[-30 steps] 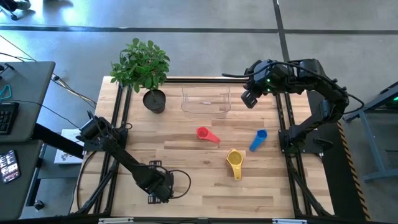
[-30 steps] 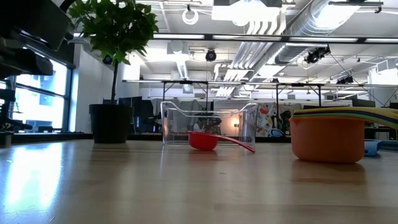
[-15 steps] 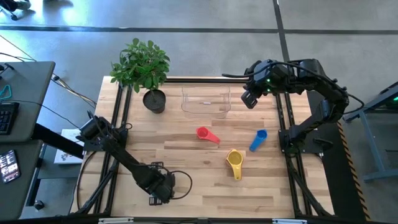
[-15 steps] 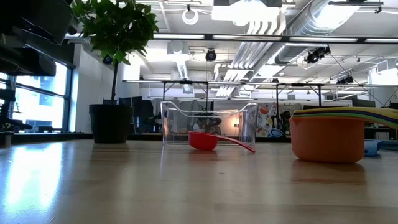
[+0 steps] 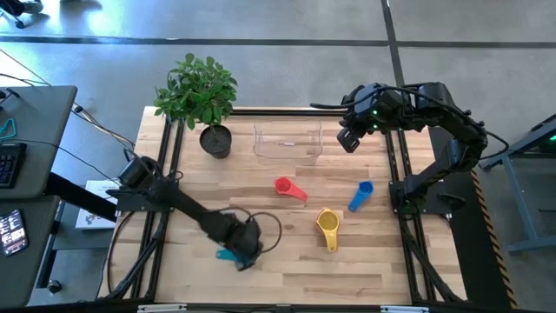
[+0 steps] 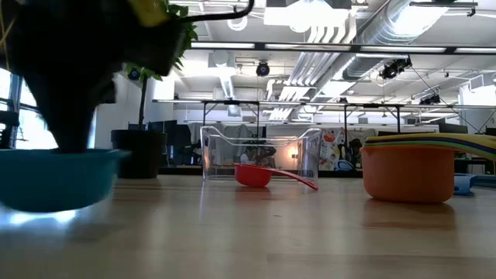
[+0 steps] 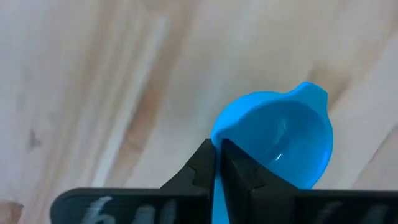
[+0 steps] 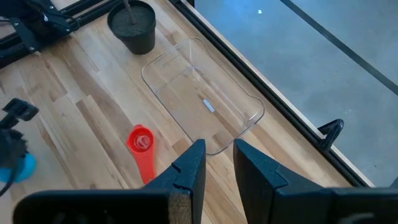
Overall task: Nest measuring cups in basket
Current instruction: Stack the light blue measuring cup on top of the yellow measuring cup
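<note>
While the high view half hides it, left gripper (image 7: 216, 163) pinches teal cup (image 7: 280, 140), right gripper (image 8: 216, 163) parted, empty.

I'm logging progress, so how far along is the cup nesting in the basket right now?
Barely begun. Done: nothing; the clear basket is empty. In hand: the left gripper has its jaws shut on the teal cup's rim, near the table's front edge. Left: the red cup, the blue cup and the yellow-topped stack lie loose on the table. The right gripper hangs open to the right of the basket.
</note>
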